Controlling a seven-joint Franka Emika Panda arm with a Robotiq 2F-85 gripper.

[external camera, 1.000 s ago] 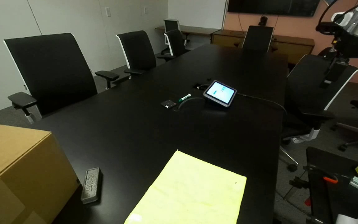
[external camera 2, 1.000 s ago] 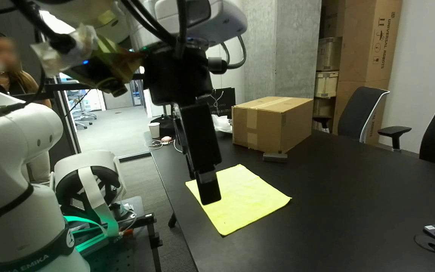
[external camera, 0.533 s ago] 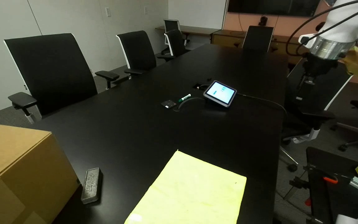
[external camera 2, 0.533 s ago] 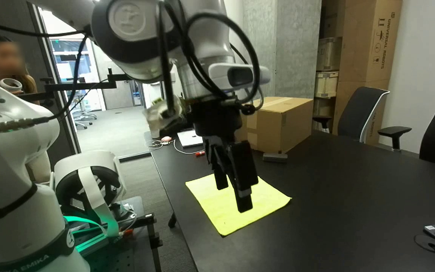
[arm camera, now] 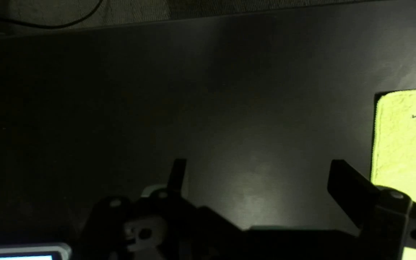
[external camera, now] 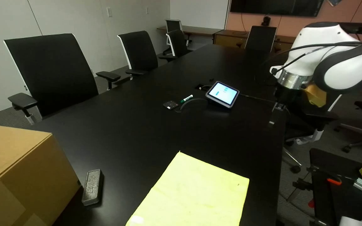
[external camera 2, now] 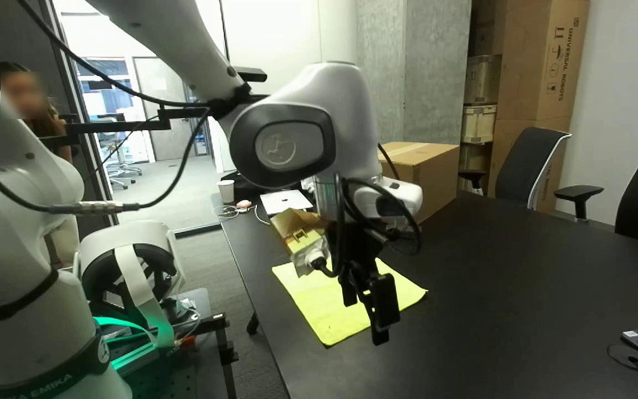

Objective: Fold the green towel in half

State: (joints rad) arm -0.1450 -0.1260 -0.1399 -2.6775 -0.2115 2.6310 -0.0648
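Down at the black table (external camera: 149, 135), my gripper (arm camera: 258, 162) has jaws apart; chairs (external camera: 50, 69) line both sides, towel (external camera: 193, 191) lying flat.

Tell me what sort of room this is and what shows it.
Probably a conference room: office chairs line a long black table, and a wall-mounted screen hangs beyond its far end.
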